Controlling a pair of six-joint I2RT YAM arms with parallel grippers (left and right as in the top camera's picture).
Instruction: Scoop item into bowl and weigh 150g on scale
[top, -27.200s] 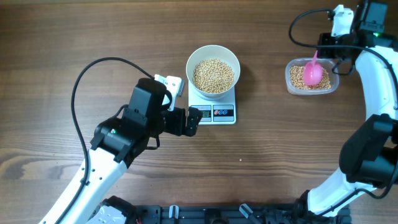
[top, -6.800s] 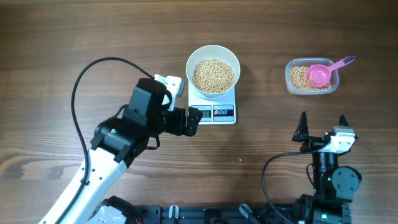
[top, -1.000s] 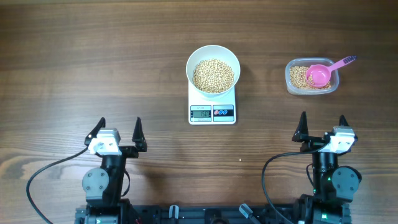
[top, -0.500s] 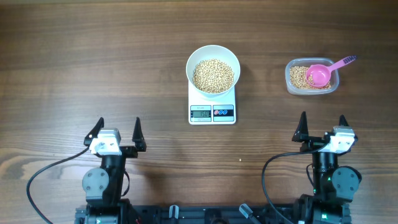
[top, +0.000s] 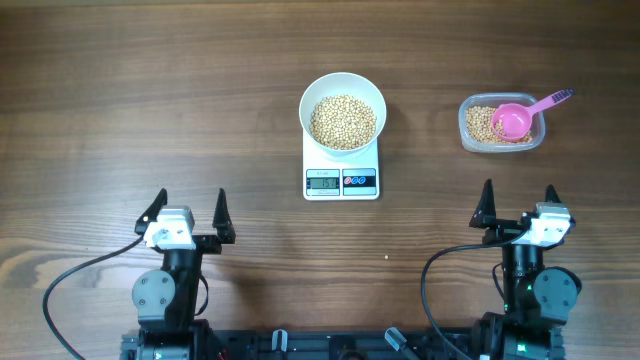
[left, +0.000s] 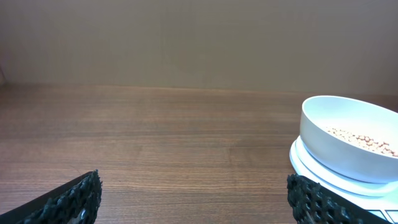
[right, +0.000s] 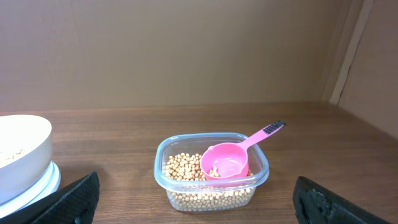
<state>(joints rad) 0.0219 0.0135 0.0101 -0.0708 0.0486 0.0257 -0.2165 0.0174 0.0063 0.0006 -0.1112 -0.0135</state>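
The white bowl (top: 342, 112) holds a heap of tan beans (top: 343, 121) and stands on the white scale (top: 342, 170), whose display (top: 322, 181) is lit. In the left wrist view the bowl (left: 348, 146) sits at the right edge on the scale (left: 323, 175). More beans (right: 186, 171) lie in a clear plastic tub (top: 500, 123) with a pink scoop (top: 516, 117) resting in it. My left gripper (top: 190, 213) stands open near the front edge, far left of the scale. Open too is my right gripper (top: 517, 205), just in front of the tub (right: 211, 171) and apart from it.
Wooden tabletop (top: 150, 100) spreads left of the scale and between the two arms. A plain wall (left: 199, 43) closes the far side. Black cables (top: 80, 275) loop by both arm bases at the front edge.
Nothing has moved over the last second. Well before that, the left arm drew back from beside the scale, and the right arm left the scoop in the tub.
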